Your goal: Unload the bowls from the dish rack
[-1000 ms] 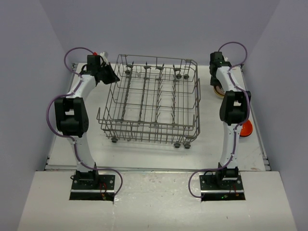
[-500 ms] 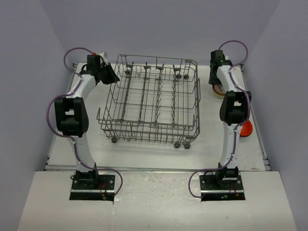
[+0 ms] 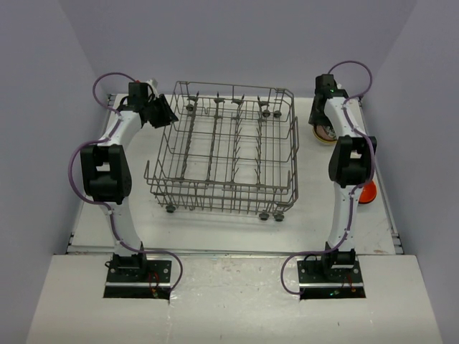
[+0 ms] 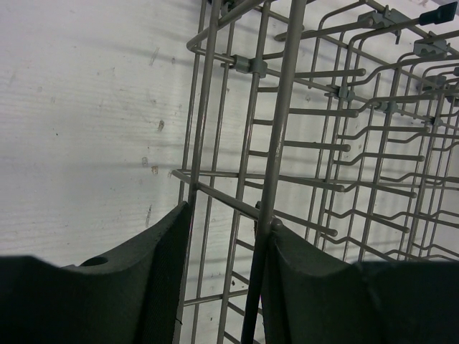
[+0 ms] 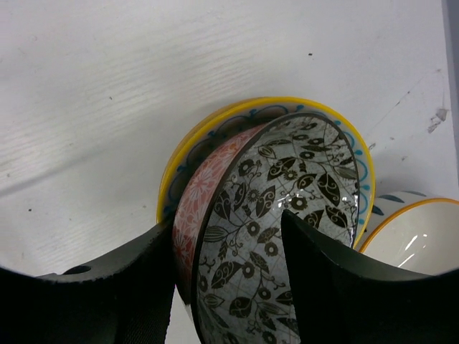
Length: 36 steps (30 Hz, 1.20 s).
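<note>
Pale lavender-grey walls (image 3: pixel 237 36) on three sides, plain and matte; white painted surface (image 3: pixel 215 228) with faint wood grain, scuffs and small dark specks; lighter beige board (image 3: pixel 237 308) along the near edge behind a thin metal strip (image 3: pixel 237 252); soft, even overhead light.

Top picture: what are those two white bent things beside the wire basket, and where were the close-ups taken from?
They are robot arms, a left arm and a right arm, bolted to the table, filmed from above and behind. Between them stands a wire dish rack, with no bowls showing in it. The close-ups come from a camera on each wrist; the dark shapes are its fingers. The left gripper is open, astride the rack's side wires. The right gripper straddles the wall of a tilted leaf-patterned bowl resting in a yellow-rimmed bowl; whether it grips, I cannot tell. A white bowl sits beside, and an orange bowl nearer the arms' bases.
</note>
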Available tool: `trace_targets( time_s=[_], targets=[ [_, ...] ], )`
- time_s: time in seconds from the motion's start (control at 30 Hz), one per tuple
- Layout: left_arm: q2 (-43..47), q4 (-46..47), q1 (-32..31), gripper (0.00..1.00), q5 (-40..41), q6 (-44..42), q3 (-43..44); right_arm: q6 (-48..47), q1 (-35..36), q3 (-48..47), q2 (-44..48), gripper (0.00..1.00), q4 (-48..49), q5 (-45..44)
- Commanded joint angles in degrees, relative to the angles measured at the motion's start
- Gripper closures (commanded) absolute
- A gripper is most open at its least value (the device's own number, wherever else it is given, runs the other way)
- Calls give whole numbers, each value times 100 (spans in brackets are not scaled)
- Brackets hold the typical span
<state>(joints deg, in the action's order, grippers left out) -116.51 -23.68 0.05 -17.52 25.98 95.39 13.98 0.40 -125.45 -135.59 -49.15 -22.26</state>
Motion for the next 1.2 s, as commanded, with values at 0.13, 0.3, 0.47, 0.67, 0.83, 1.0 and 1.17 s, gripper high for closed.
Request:
trace_targets(
  time_s=[0.13, 0.3, 0.47, 0.67, 0.83, 1.0, 1.17],
  targets=[
    [-293, -787, 91, 57, 390, -58, -118, 580, 12, 407, 780, 42, 353, 319],
    [-285, -778, 83, 57, 372, -58, -161, 729, -14, 556, 744, 42, 379, 327],
    [-285, -778, 91, 58, 398, -84, -205, 826, -5, 478, 630, 41, 379, 346],
    [-311, -752, 91, 58, 372, -67, -205, 764, -14, 651, 884, 41, 537, 372],
    [-320, -717, 83, 58, 346, -31, -214, 773, -14, 767, 1096, 41, 652, 398],
    [-337, -699, 65, 58, 354, -14, -205, 817, -5, 1021, 1350, 41, 695, 450],
    [-346, -682, 56, 58, 363, 13, -197, 773, -5, 1339, 1509, 44, 810, 495]
  ],
)
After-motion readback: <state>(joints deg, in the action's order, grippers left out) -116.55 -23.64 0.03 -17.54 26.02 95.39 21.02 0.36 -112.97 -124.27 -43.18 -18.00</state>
